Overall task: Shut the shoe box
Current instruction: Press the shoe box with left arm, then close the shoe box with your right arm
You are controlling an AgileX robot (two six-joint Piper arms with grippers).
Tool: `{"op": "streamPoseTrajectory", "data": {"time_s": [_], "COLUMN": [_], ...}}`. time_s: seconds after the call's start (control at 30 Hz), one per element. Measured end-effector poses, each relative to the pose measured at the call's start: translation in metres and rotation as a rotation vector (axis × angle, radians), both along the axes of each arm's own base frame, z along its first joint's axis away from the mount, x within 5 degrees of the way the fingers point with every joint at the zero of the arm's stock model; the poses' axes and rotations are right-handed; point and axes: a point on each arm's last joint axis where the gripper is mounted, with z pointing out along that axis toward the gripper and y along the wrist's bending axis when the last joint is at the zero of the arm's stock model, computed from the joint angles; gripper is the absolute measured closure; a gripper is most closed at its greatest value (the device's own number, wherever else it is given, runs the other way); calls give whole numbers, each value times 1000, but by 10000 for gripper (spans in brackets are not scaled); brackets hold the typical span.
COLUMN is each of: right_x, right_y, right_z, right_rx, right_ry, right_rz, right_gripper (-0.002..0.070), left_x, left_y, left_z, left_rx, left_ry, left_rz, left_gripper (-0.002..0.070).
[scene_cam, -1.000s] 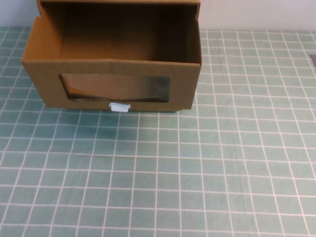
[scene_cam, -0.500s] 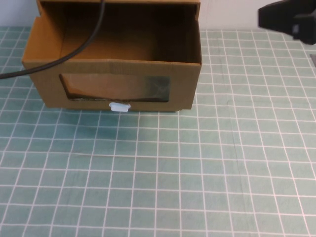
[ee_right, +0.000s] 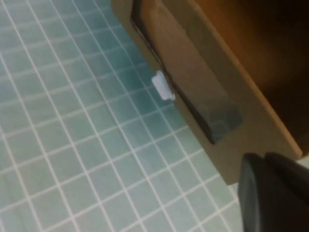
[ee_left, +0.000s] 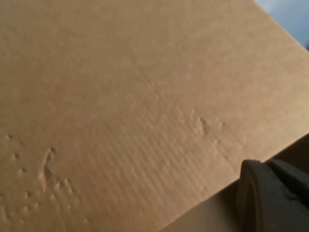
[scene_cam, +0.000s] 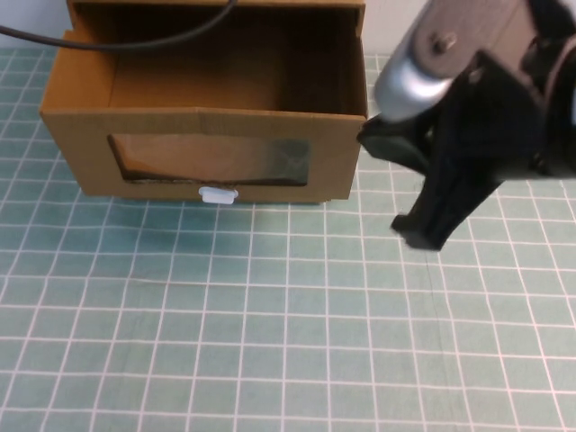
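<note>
The shoe box [scene_cam: 81,153] is a brown cardboard drawer, pulled out toward me from its sleeve [scene_cam: 270,4], with its inside empty. Its front has a clear window [scene_cam: 211,160] with a small white pull tab [scene_cam: 218,194] below it. My right gripper [scene_cam: 421,236] is shut and empty, hanging just right of the box's front right corner, tips well above the mat. The right wrist view shows the box front [ee_right: 227,63], the tab [ee_right: 163,87] and the gripper [ee_right: 270,193]. My left gripper [ee_left: 273,198] is shut close against a cardboard face [ee_left: 120,96]; it is out of the high view.
The box stands on a green mat with a white grid [scene_cam: 270,324], which stretches open in front and to the right. A black cable [scene_cam: 135,40] crosses the back top of the box. A pale wall [scene_cam: 387,22] runs behind.
My right arm has swung in from the upper right and come down beside the box's front right corner. The black cable has shifted toward the back. The box has not moved.
</note>
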Motion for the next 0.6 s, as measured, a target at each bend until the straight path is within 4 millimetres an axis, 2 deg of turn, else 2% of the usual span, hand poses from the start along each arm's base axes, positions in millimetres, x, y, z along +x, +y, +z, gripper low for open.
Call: {"op": "streamPoseTrajectory", "data": {"time_s": [0.1, 0.27, 0.47, 0.6], "right_x": [-7, -11, -4, -4], "right_y": [14, 54, 105, 126], "right_z": [-3, -21, -56, -74], "right_rx": [-60, -95, -227, -224], "right_ry": [-49, -66, -210, -324], "right_rz": [22, 121, 203, 204], "right_gripper": [690, 690, 690, 690], "left_x": [12, 22, 24, 24], "left_y": [-3, -6, -7, -7], "left_z": [-13, -28, -31, -30], "left_rx": [2, -6, -20, -21], "left_ry": [56, 106, 119, 120], "left_rz": [-7, -5, -13, -14], "left_gripper": [680, 680, 680, 680]}}
